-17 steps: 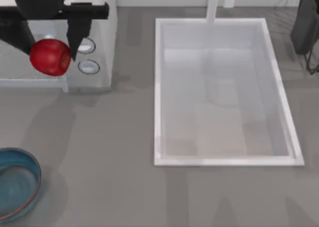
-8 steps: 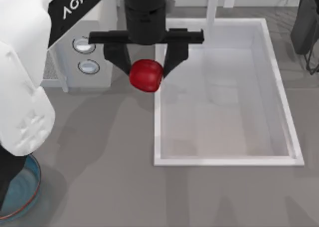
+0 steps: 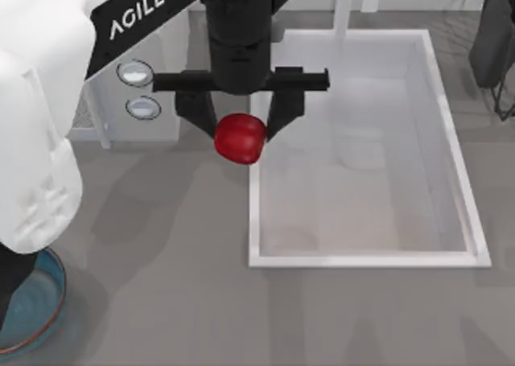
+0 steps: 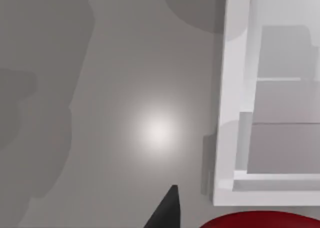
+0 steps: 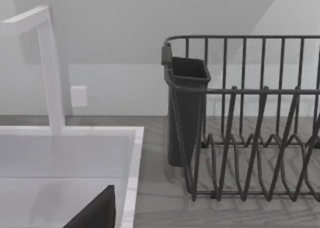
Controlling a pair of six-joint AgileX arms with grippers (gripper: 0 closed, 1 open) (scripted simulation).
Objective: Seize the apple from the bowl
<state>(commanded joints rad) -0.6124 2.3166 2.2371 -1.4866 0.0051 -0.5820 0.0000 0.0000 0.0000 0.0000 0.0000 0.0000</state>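
Currently: apple [image 3: 239, 138] pinched between the fingers of the left hand [image 3: 240, 125], held aloft over the sink's [image 3: 253, 221] left rim, well apart from the bowl [image 3: 48, 302] at the counter's [image 3: 161, 245] front-left corner. Seizing looks complete. Right arm out of the top view.

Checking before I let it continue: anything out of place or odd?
Nothing spilled or damaged. The apple is out of the bowl, clamped in the left hand by the sink's left rim. The right arm is out of the top view.
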